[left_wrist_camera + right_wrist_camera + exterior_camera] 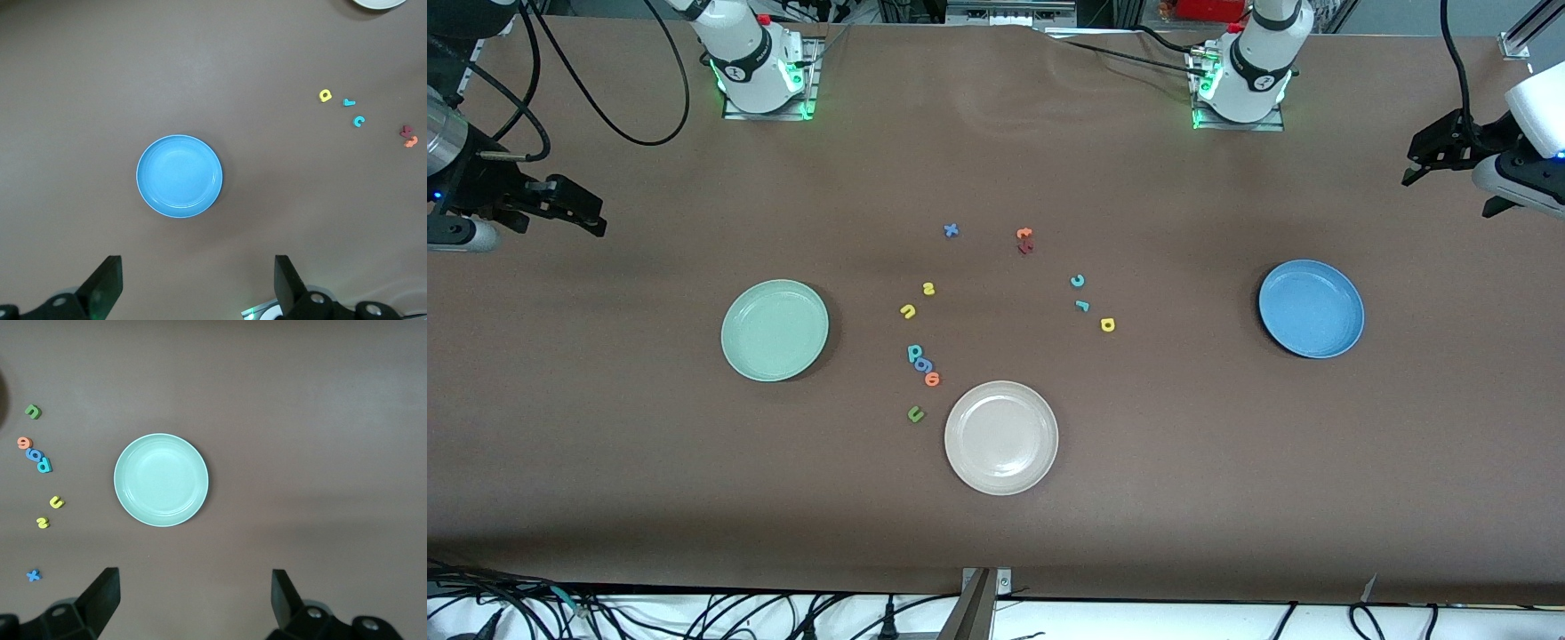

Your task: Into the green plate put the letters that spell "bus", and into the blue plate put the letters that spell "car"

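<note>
The mint-green plate (775, 330) (161, 480) and the blue plate (1312, 308) (179, 176) both lie bare. Between them, by the green plate, are a yellow "s" (928, 288) (42, 523), a yellow "u" (908, 310) (57, 502) and a teal "b" (914, 354) (44, 464). Toward the blue plate lie a teal "c" (1078, 281) (359, 121), a thin teal "r" (1082, 306) (349, 102) and a yellow "a" (1107, 324) (325, 95). My right gripper (580, 210) (195, 597) hangs open and empty over its end of the table. My left gripper (1416, 162) (198, 277) hangs open and empty over the left arm's end.
A beige plate (1001, 436) lies nearer the camera at mid-table. Other letters are scattered: a blue "x" (951, 230), an orange "t" (1024, 234) on a dark red one (1025, 248), a periwinkle "g" (923, 364), an orange letter (933, 380), a green "u" (916, 413).
</note>
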You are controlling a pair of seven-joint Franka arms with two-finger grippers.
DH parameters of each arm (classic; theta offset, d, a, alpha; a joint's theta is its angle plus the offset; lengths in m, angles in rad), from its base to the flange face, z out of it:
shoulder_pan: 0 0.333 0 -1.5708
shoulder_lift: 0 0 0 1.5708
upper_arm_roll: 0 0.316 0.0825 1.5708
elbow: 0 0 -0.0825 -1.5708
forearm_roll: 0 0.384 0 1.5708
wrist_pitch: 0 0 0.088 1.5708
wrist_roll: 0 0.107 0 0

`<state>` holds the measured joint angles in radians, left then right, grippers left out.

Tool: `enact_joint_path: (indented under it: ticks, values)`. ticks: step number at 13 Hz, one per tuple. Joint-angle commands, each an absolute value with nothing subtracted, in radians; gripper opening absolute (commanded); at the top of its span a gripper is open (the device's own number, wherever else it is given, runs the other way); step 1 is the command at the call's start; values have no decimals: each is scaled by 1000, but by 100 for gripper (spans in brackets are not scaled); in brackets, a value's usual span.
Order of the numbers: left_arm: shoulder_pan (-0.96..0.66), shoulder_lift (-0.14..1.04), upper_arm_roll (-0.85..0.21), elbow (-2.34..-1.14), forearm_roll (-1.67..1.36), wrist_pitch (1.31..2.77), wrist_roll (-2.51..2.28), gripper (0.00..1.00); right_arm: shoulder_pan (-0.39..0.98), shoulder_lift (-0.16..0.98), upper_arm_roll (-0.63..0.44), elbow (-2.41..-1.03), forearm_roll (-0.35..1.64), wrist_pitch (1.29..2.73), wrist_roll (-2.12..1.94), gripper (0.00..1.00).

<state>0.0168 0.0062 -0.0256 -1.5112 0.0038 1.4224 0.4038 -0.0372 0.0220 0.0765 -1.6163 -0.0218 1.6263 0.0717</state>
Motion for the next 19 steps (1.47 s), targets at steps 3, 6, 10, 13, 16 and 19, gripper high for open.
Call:
enact_joint_path:
  ticks: [3, 6, 10, 13, 16, 19]
  values:
    - [18, 17, -28, -1485, 23, 1408, 402, 100, -40, 17, 83, -1617, -25, 1618, 63, 100]
    - [18, 17, -28, -1485, 23, 1408, 402, 100, -5, 17, 84, -1615, -29, 1618, 71, 100]
    - [18, 17, -28, -1485, 23, 1408, 402, 100, 90, 52, 84, -1615, -35, 1603, 95, 100]
    - [18, 17, -29, -1485, 21, 1408, 402, 100, 149, 142, 86, -1618, -9, 1573, 106, 100]
    - [18, 17, -28, -1485, 18, 1408, 402, 100, 271, 228, 83, -1620, -5, 1678, 295, 100]
    - [25, 17, -28, -1479, 14, 1408, 402, 100, 409, 330, 84, -1626, -6, 1813, 632, 100]
